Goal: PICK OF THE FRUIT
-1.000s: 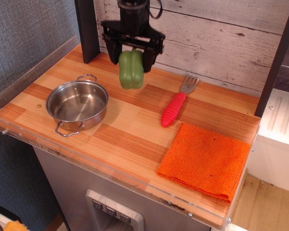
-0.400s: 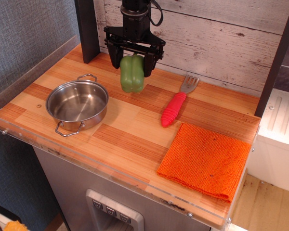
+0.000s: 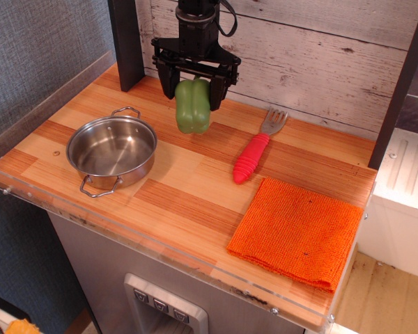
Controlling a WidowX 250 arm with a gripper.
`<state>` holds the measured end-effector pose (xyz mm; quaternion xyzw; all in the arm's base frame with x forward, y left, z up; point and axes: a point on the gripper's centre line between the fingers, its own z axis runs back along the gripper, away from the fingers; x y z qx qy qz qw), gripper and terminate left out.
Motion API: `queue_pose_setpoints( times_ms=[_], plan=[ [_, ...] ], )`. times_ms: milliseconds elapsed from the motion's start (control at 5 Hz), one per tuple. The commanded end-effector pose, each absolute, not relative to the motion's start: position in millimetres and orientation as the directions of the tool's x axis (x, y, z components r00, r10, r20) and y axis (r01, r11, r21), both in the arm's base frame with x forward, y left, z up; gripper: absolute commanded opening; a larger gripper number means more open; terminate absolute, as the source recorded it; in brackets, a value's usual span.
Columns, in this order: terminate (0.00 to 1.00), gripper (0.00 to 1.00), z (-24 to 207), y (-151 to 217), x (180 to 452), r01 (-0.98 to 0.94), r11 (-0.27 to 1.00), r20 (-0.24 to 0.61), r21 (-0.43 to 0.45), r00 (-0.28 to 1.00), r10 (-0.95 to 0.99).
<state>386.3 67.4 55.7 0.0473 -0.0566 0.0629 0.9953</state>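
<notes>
One thing matters to me on this counter, and I have it: my claw is clamped on the upper part of the green pepper, a black finger on either side, so the fruit hangs stem-up near the back of the wooden countertop, in front of the whitewashed plank wall. I cannot tell for certain whether its base has cleared the wood or is touching it; from this angle it looks raised. My worry is the grip itself. The pepper's skin is glossy and lobed, and I hold it high on its body with most of its bulk below my fingers, so I judge that a quick jerk or a swing could let it slide down and out. If it dropped, it would likely roll, and nothing much would stop it. The steel pot sits just to the front-left, well within reach of a careless sideways move, and a knock on its rim could twist the fruit loose. The red-handled fork lies to the other side, and the orange cloth farther forward near the counter's edge; both are apart from the pepper, so they trouble me less.
</notes>
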Motion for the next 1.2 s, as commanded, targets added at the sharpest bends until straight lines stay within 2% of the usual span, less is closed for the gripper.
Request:
queue_pose_setpoints(
  times_ms=[0,800,1000],
  plan=[
    [0.00,1.00,77.3,63.5,385.6,-0.109,0.988,0.172,0.111,0.981,0.089],
    [0.00,1.00,82.0,63.2,387.5,-0.044,0.995,0.160,0.095,0.987,0.029],
    [1.00,1.00,82.0,63.2,387.5,-0.044,0.995,0.160,0.095,0.987,0.029]
  ],
)
